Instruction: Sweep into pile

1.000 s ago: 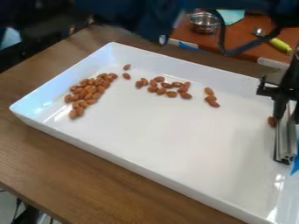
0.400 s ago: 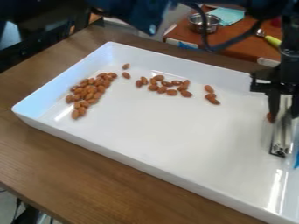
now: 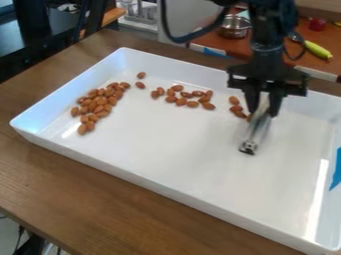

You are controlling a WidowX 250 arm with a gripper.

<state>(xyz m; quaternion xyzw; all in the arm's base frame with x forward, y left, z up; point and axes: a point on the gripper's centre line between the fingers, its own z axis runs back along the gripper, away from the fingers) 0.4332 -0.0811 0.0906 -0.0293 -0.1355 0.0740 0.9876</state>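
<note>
An almond at the black two-finger tool [image 3: 263,106] is partly hidden behind it, and the thin silvery sweeping bar [image 3: 257,132] is blurred. The tool hangs down over the far right part of the white rectangular tray [image 3: 166,149], clamping the bar's upper end. Small brown almonds [image 3: 102,103] form a dense cluster at left, a looser band at far middle, and a few beside the tool. It has travelled left from the tray's right end; the left cluster looks unchanged.
</note>
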